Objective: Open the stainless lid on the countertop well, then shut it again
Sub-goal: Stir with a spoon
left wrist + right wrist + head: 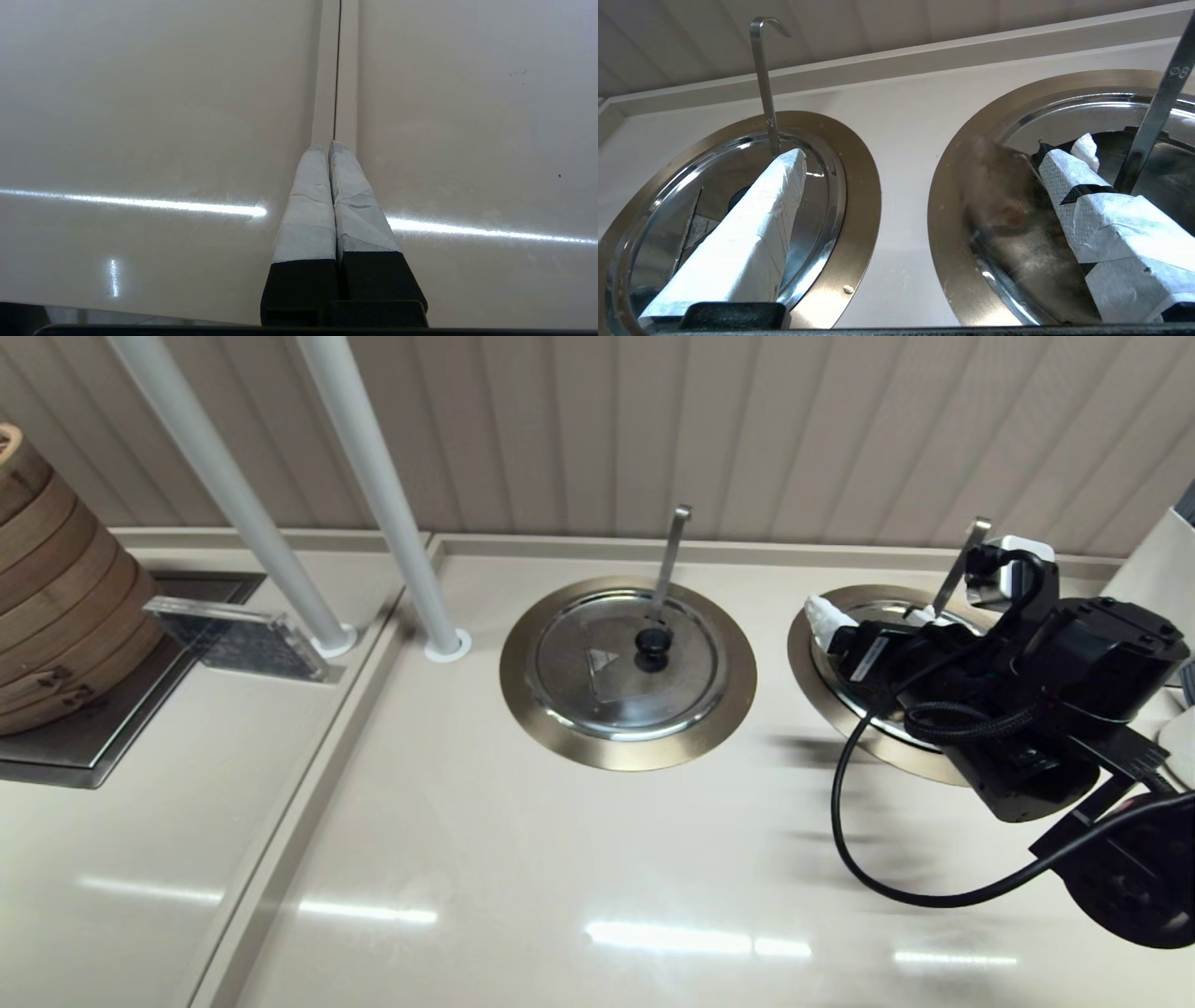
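- Your right gripper [868, 612] hangs over the right-hand well [801, 658], which lies at 3 o'clock from the centre well [523, 700] on the table [560, 859].
- Its fingers are spread wide and released, with nothing between them. In the right wrist view one taped finger [752, 224] lies across the sight of the centre well, and the other [1101, 219] sits over the right-hand one.
- The steel lid [1017, 242] you are working on rests inside the bronze collar of the right-hand well. Its near surface looks smeared, so you cannot tell whether it lies fully flat.
- A dark patch [1115, 140] shows near the lid's far rim, close to the flat ladle handle [962, 569] that rises at about 12 o'clock on that well.
- The lid's knob is hidden from you by the arm and gripper body.
- The centre lid [579, 686] sits flat in its collar, with a black knob [653, 644], a triangle mark and its own handle [670, 560] standing at 12 o'clock.
- Your left gripper [328, 147] is clenched, its taped fingers pressed together and empty, above a seam [337, 70] in the bare table.
- A stack of bamboo steamers [56, 588] stands at 9 o'clock, well apart from both wells.
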Robot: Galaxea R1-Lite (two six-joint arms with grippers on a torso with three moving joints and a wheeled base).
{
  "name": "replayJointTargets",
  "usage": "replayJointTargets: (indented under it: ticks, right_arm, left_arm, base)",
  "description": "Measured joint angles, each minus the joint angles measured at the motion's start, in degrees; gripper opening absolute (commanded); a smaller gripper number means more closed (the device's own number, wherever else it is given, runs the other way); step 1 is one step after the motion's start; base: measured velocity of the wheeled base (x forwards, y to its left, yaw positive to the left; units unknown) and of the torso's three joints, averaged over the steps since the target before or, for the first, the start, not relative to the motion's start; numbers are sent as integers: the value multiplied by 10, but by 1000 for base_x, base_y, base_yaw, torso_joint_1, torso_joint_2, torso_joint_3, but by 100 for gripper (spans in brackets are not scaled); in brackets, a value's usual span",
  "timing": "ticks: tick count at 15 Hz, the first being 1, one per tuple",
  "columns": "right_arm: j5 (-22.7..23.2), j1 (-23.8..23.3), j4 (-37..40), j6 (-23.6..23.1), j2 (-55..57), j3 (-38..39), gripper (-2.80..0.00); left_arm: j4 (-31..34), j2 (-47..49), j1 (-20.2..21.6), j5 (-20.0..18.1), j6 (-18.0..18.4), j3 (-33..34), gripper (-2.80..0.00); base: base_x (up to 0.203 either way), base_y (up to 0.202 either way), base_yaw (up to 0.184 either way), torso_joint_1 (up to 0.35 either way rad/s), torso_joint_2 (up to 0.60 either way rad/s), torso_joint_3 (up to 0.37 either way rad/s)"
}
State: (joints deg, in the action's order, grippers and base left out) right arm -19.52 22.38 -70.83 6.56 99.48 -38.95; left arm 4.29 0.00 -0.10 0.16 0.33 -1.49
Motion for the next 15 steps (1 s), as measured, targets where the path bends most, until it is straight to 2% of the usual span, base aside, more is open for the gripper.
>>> replayJointTargets:
  ticks: [2, 4, 6, 10, 15]
  right_arm:
    - [0, 0, 0, -3, -11, -3, 0]
    - [-2, -20, 5, -8, -20, -14, 0]
    - [-2, -59, 9, -23, -20, -29, 0]
    - [-2, -170, 17, -33, 48, -87, 0]
    - [5, -216, 74, -33, 129, -175, 0]
  left_arm:
    - [0, 0, 0, 0, 0, 0, -280]
    - [0, 0, 0, 0, 0, 0, -280]
    - [0, 0, 0, 0, 0, 0, -280]
    - [0, 0, 0, 0, 0, 0, -280]
    - [0, 0, 0, 0, 0, 0, -280]
  base:
    - [0, 0, 0, 0, 0, 0]
    - [0, 0, 0, 0, 0, 0]
    - [0, 0, 0, 0, 0, 0]
    - [0, 0, 0, 0, 0, 0]
    - [0, 0, 0, 0, 0, 0]
